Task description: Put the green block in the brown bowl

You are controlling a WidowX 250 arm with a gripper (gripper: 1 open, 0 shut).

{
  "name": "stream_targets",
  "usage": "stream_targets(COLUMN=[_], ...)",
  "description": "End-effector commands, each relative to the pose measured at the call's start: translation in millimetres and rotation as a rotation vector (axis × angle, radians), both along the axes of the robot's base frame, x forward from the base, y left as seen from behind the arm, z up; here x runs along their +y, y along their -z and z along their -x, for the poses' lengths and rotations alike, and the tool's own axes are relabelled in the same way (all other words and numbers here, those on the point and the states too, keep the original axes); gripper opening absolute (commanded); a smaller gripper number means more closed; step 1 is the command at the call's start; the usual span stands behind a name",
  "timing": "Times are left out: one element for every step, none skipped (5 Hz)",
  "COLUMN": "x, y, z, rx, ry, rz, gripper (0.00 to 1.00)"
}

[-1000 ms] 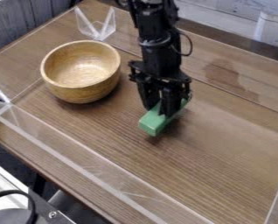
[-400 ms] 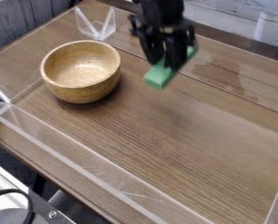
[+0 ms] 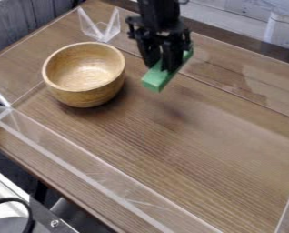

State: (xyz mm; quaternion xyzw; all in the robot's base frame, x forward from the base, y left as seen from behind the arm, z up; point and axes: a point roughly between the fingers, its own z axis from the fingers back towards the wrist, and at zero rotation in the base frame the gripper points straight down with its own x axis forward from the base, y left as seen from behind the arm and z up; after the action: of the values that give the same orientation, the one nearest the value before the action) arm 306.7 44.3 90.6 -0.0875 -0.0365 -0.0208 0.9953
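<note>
Since a second ago we have lifted the green block (image 3: 158, 77) off the tabletop (image 3: 195, 136) and carried it toward the brown bowl (image 3: 84, 73). Our tool (image 3: 163, 64) is clenched on its upper end; its long axis hangs tilted, lower end toward us. Bare wood lies between block and bowl.

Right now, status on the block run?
Gripper shut on green block, block off the table. Brown bowl empty, to the left in camera view. Nothing between them.
</note>
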Motion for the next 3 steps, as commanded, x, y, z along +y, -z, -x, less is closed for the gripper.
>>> stream_targets(x=[1.6, 17.5, 43.1], y=[-2.4, -10.1, -14.6], z=[-6.9, -3.3, 0.4], rx=[-0.056, -0.064, -0.067], ry=[0.008, -0.020, -0.062], rz=[-0.031, -0.038, -0.050], gripper=[0.00, 0.00, 0.00])
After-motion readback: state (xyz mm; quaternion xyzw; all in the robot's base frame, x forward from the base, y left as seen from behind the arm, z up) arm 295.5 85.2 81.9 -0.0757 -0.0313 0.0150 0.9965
